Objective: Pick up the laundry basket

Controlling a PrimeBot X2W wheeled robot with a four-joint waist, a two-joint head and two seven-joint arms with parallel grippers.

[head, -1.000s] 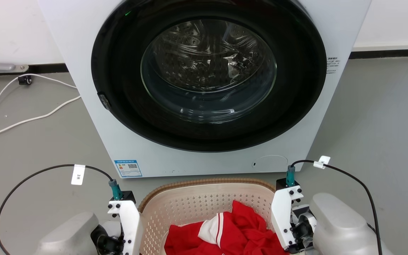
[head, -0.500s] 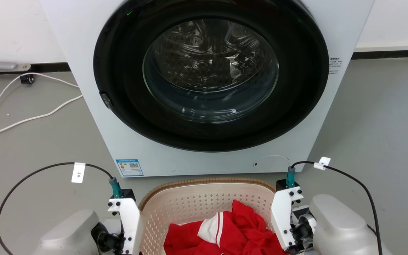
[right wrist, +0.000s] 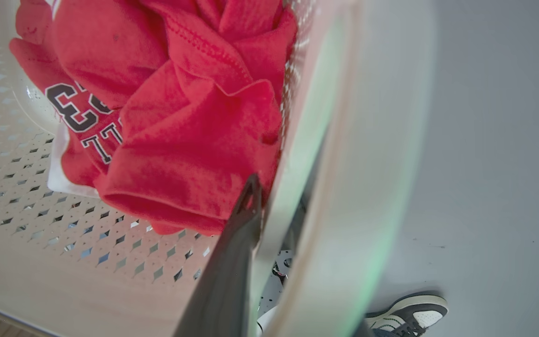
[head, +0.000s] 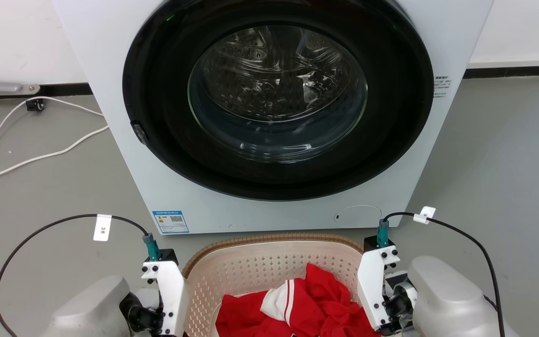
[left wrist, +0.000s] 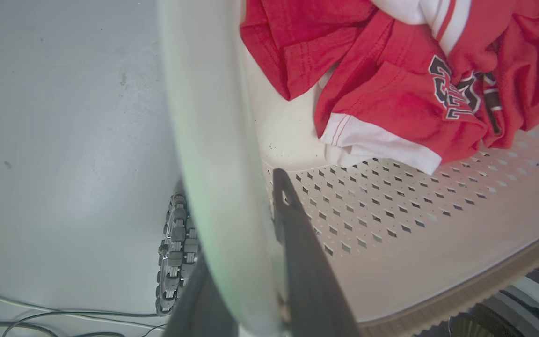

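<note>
Basket (head: 251, 267) is sitting low in your head view, just in front of the washer (head: 269, 215), with a red shirt (head: 307, 304) lying crumpled inside. Whether the basket is resting on the floor (head: 494, 164) or hanging clear of it, I cannot tell. You are flanking it with both arms, one wrist at each side. Your left gripper (left wrist: 234, 224) is straddling the left handle (left wrist: 213, 140): one dark finger is pressing against the inside of the perforated wall and the other is lying outside, so the jaws are standing narrow, clamped on the plastic. Your right gripper (right wrist: 279, 201) is gripping the right handle (right wrist: 358, 164) likewise, its inner finger lying against shirt and wall, its outer finger mostly hidden behind the handle. A shoe (right wrist: 407, 311) is showing on the floor beyond.
</note>
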